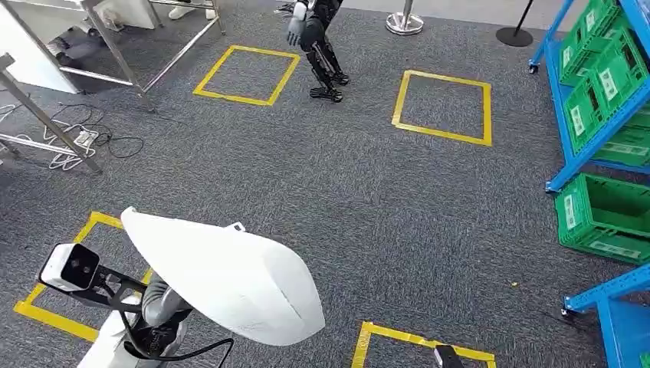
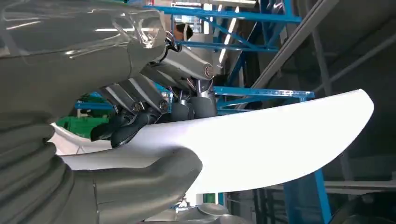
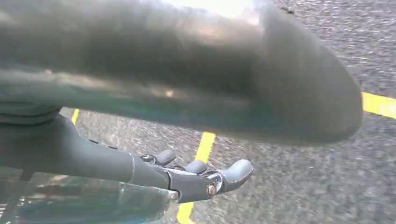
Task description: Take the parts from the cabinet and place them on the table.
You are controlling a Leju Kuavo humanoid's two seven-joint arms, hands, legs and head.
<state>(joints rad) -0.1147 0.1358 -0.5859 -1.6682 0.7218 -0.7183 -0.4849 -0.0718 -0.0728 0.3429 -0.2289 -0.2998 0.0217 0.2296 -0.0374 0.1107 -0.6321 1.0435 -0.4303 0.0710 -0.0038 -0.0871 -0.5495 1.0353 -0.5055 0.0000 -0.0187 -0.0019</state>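
One white part, big and curved like a shell, is up in the robot's left hand. In the left wrist view the dark fingers press on one face and the thick grey thumb sits under the other, so it's properly clamped. The head view shows it carried low over the grey carpet, with the blue rack and its green crates off to the right side.

The right hand hangs over the carpet near a yellow tape line, fingers loosely stretched out and nothing in them.

So my guess is we're mid-carry: part's out of the cabinet and the table isn't reached yet. Can't spot a table for sure, just some metal frame legs at the far left. Next up it probably needs to walk or turn until the table comes in, keep that pinch steady, then lower the part flat before letting go.
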